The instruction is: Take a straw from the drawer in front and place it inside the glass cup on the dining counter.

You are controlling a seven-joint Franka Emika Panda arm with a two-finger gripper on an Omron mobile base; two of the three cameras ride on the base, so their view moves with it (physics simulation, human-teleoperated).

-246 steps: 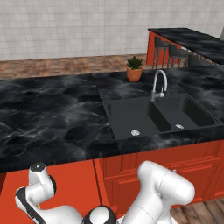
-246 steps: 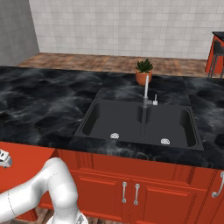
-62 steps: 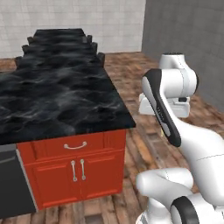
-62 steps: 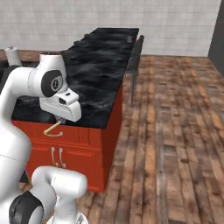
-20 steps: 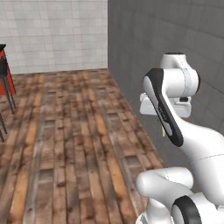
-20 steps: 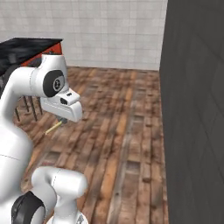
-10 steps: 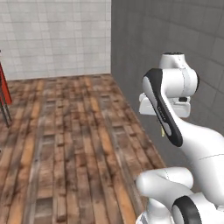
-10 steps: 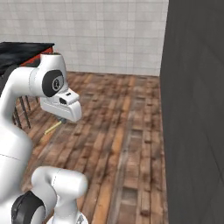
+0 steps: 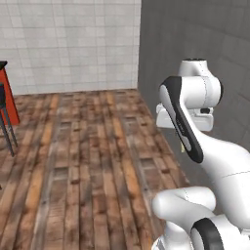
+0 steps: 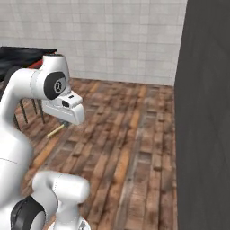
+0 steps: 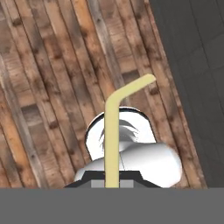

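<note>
Above the plank floor (image 11: 52, 87), beside a dark wall (image 10: 204, 112), the straw (image 11: 112, 140) is gripped in the closed claw (image 10: 63, 124), its long axis running straight out, bent tip foremost.

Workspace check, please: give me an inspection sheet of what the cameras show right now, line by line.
Surface: wooden plank floor ahead; no worktop in reach.
Job's things: straw held in the jaws, its bent tip pointing away from the hand; an edge of the dining counter far left in the right base view; glass cup and drawer nothing seen.
Clutter: nothing seen.
Grippers: gripper shut on the straw, hanging above the floor.
Cables: nothing seen.
Surroundings: dark grey wall close on the right, white tiled wall behind, stool legs at left.
</note>
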